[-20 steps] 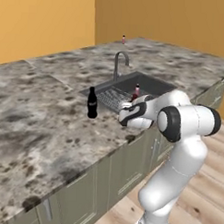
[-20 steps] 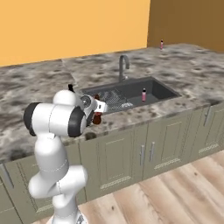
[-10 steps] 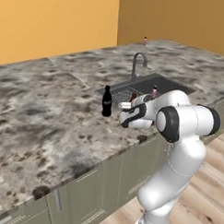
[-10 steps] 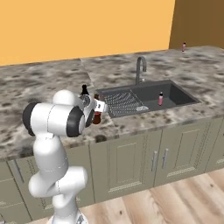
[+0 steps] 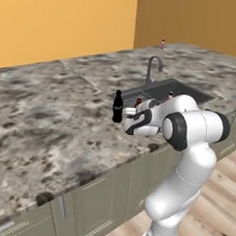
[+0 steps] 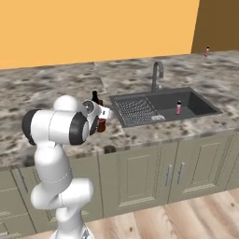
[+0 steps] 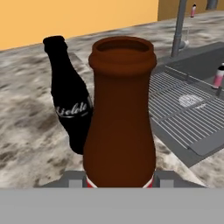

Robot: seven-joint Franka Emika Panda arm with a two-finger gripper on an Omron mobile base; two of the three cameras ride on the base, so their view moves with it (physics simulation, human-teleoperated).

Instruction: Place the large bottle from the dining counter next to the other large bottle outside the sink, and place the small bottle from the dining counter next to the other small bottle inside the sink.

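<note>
My gripper [image 7: 119, 178] is shut on the brown glass bottle [image 7: 120, 118], held upright just above the stone counter. Its red label shows in the right base view on the brown bottle [image 6: 101, 125], its top in the left base view [image 5: 138, 100]. The near-black bottle [image 7: 70, 103] stands on the counter close beside it, left of the sink's ribbed drainboard [image 7: 183, 109]; I also see this black bottle [image 5: 118, 106] from the left and its neck [image 6: 95, 96] behind my hand. A small pink bottle [image 6: 178, 108] stands inside the dark sink [image 6: 198, 109].
The grey curved faucet [image 5: 153, 68] rises behind the basin. Another small pink bottle [image 5: 162, 43] stands on the far counter by the brown wall. Broad mottled counter [image 5: 47, 121] stretches left of the black bottle. The counter's front edge runs right below my hand.
The whole scene has shifted in both base views, so the base has driven. The brown bottle stays in my gripper and now sits closer to the black bottle.
</note>
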